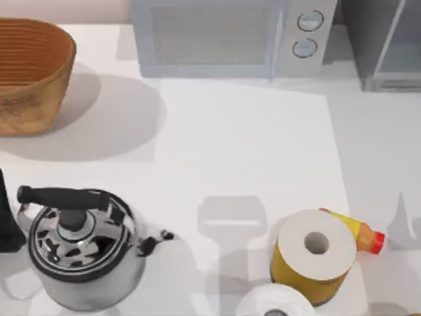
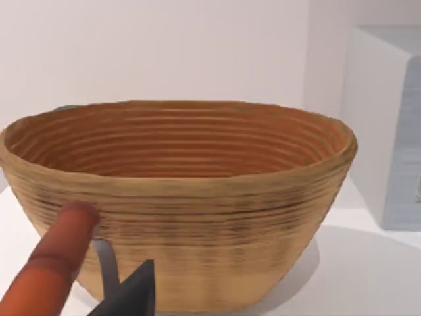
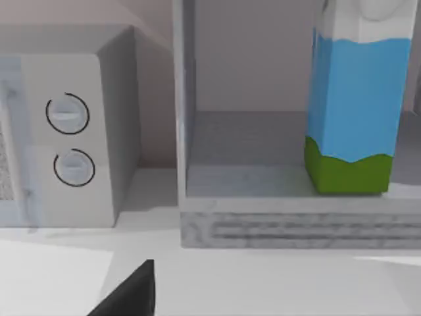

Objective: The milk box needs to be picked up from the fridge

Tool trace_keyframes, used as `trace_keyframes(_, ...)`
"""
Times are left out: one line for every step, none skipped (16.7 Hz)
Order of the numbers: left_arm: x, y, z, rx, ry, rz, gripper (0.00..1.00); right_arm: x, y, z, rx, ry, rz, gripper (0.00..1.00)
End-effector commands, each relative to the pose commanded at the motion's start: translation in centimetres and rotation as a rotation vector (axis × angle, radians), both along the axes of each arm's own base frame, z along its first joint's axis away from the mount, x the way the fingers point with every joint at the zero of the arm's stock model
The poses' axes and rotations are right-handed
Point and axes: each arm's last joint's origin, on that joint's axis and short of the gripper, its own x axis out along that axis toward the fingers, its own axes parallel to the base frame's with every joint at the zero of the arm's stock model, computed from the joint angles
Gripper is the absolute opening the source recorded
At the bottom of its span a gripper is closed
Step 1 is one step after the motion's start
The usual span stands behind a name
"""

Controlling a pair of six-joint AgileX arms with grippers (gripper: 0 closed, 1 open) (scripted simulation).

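The white table (image 1: 237,145) is seen from above, and the microwave (image 1: 223,36), standing at its far edge, is taken as the landmark for everything else. Just to the right of the microwave, in the table's far right corner, the fridge (image 1: 385,46) is placed; in the right wrist view the fridge (image 3: 296,224) is seen with its inside exposed, and the milk box (image 3: 355,99) is found standing upright on its floor, toward the side away from the microwave. The milk box is touched by nothing.

To the left of the microwave, at the table's left edge, the woven basket (image 1: 29,72) is set; it is viewed close up in the left wrist view (image 2: 177,197), with an orange-red cylindrical object (image 2: 52,263) in the foreground whose nature cannot be told.

Well in front of the microwave and to the left, the steel kettle (image 1: 82,247) with a black handle is found. In front and to the right, a paper roll (image 1: 314,253) on a yellow body stands, with the yellow bottle (image 1: 358,234) lying just behind it, red cap pointing right. A second white roll (image 1: 275,301) is cut off by the near edge.

A dark tip of the right gripper (image 3: 128,293) is seen facing the fridge, apart from it; how far that claw is open, or the left one, cannot be told, and nothing is seen in their hold.
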Motion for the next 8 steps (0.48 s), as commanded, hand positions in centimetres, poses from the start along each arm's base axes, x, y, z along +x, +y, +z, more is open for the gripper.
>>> trace_keyframes(0.0,0.0,0.0,0.0,0.0,0.0,1.0,0.0,0.0,0.0,0.0,0.0,0.0,1.0)
trace_keyframes(0.0,0.0,0.0,0.0,0.0,0.0,1.0,0.0,0.0,0.0,0.0,0.0,0.0,1.0)
trace_keyframes(0.0,0.0,0.0,0.0,0.0,0.0,1.0,0.1,0.0,0.0,0.0,0.003,0.001,1.0)
trace_keyframes(0.0,0.0,0.0,0.0,0.0,0.0,1.0,0.2,-0.1,0.0,-0.001,0.006,0.004,1.0)
trace_keyframes(0.0,0.0,0.0,0.0,0.0,0.0,1.0,0.4,-0.1,0.0,-0.002,0.009,0.008,1.0)
trace_keyframes(0.0,0.0,0.0,0.0,0.0,0.0,1.0,0.6,-0.2,0.0,-0.004,0.011,0.012,1.0)
trace_keyframes(0.0,0.0,0.0,0.0,0.0,0.0,1.0,0.9,-0.3,0.2,-0.005,0.012,0.016,1.0)
trace_keyframes(0.0,0.0,0.0,0.0,0.0,0.0,1.0,1.3,-0.5,0.3,-0.006,0.012,0.021,1.0)
